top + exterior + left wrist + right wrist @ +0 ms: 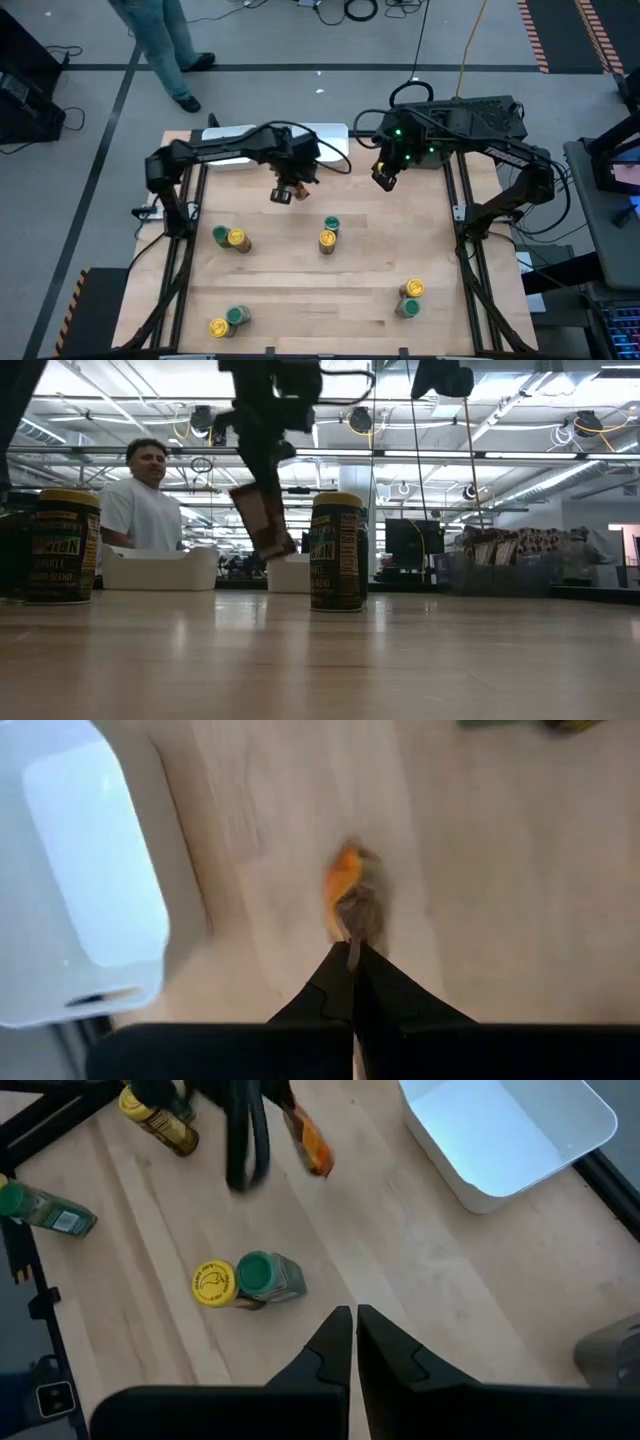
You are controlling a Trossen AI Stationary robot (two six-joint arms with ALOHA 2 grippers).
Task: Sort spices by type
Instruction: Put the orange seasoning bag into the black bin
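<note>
From above, the left gripper (283, 194) hung at upper centre, clamped on a brown-orange packet (281, 195); jars (328, 240) dotted the lower table (300, 270). At table height, the packet (262, 520) dangled upper centre, seemingly light and floppy, best pinched by its top edge. The right gripper (354, 1325), bottom centre, was clenched empty.

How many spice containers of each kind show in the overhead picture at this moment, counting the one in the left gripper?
Yellow-lidded jars: 4
Green-lidded jars: 4
Brown-orange packets: 1, pinched in the left gripper above the table
Total: 9
The jars stand in four pairs, one yellow lid and one green lid in each.
</note>
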